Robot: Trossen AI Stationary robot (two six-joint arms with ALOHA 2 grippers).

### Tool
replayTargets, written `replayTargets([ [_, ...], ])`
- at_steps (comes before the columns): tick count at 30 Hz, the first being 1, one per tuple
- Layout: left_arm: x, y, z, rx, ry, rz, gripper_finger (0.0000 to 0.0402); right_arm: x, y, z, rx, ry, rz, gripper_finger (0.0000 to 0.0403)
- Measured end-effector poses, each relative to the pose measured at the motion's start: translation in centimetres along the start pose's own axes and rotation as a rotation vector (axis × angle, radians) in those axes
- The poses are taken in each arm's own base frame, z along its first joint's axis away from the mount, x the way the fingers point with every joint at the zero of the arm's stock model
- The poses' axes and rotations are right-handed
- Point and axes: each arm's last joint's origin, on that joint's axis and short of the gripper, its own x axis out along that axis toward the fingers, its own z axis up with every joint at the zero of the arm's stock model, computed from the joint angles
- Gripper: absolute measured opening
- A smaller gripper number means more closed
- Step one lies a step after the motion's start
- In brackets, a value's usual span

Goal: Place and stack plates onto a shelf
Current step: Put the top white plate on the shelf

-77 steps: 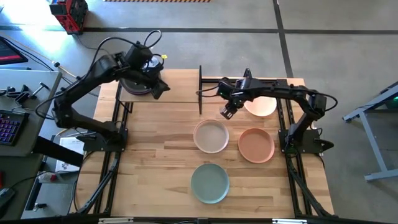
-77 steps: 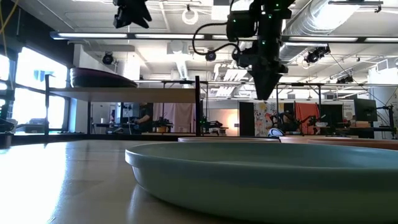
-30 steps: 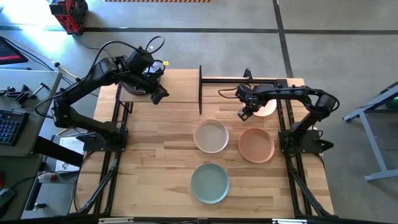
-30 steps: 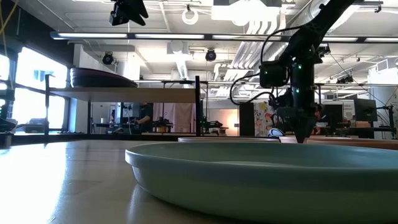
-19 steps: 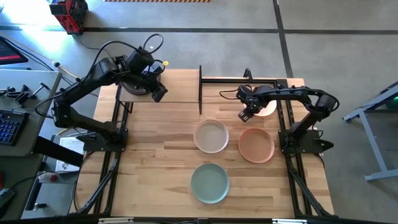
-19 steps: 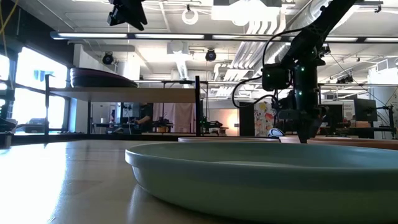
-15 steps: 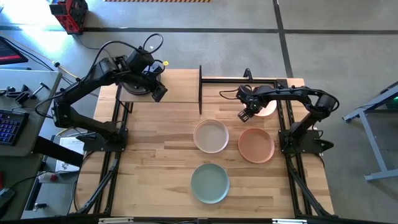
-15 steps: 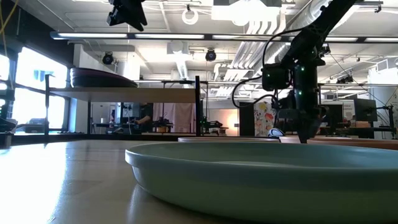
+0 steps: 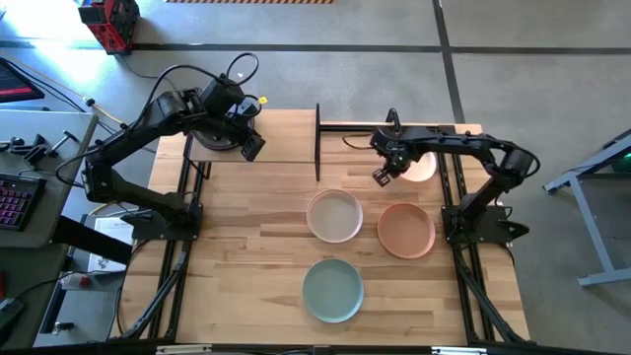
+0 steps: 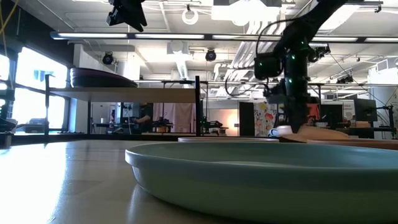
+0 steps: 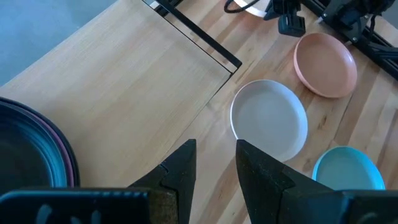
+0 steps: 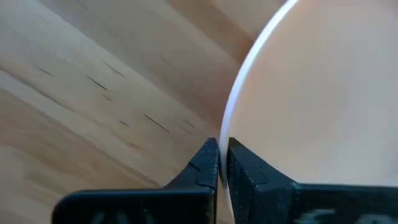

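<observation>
My right gripper (image 9: pixel 381 177) is shut on a beige plate (image 9: pixel 418 166) at the table's far right. On the table lie a cream plate (image 9: pixel 335 216), a terracotta plate (image 9: pixel 406 230) and a sage green plate (image 9: pixel 332 289). The shelf (image 9: pixel 281 138), a pale plank with black upright bars, stands at the far left. A stack of dark plates (image 9: pixel 210 132) rests on its left end, a purple rim showing in it (image 11: pixel 67 165). My left gripper (image 11: pixel 214 165) hangs open above the shelf, beside that stack. My right gripper pinches the beige plate's rim (image 12: pixel 235 118) between its two fingers, on the plate's left side. The fingers (image 10: pixel 292 121) come from above, pointing down. In the low view the plate (image 10: pixel 318 132) sits just above the tabletop; whether its far side still rests there I cannot tell.
A black upright bar (image 9: pixel 317 144) of the shelf stands between the two arms. The sage green plate (image 10: pixel 261 177) fills the low view's foreground. Bare wood lies to the left of the three plates.
My right gripper has shut on the beige plate's rim. It has then risen a little and shifted slightly toward the table's left edge, taking the held rim up with it. My left gripper has kept still.
</observation>
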Motion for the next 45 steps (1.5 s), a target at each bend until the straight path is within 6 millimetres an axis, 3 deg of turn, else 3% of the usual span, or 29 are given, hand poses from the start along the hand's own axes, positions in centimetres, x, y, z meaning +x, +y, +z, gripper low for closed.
replayTargets([
  [16,0.0,0.0,-0.1,-0.002,0.014,0.004,0.0101,-8.0,2.7,3.2,-0.045,-0.154,-0.018,0.0],
  [30,-0.7,0.3,-0.7,-0.08,0.033,0.018,0.0092,-19.4,3.9,5.6,-0.095,-0.521,0.01,0.0],
  [38,-0.9,0.7,-0.7,-0.095,0.024,0.032,0.009,-24.2,3.7,6.4,-0.302,-0.746,-0.006,0.0],
  [45,-0.9,0.9,-0.3,-0.156,-0.018,0.074,0.009,-25.8,4.4,7.4,-0.523,-0.934,0.047,0.0],
])
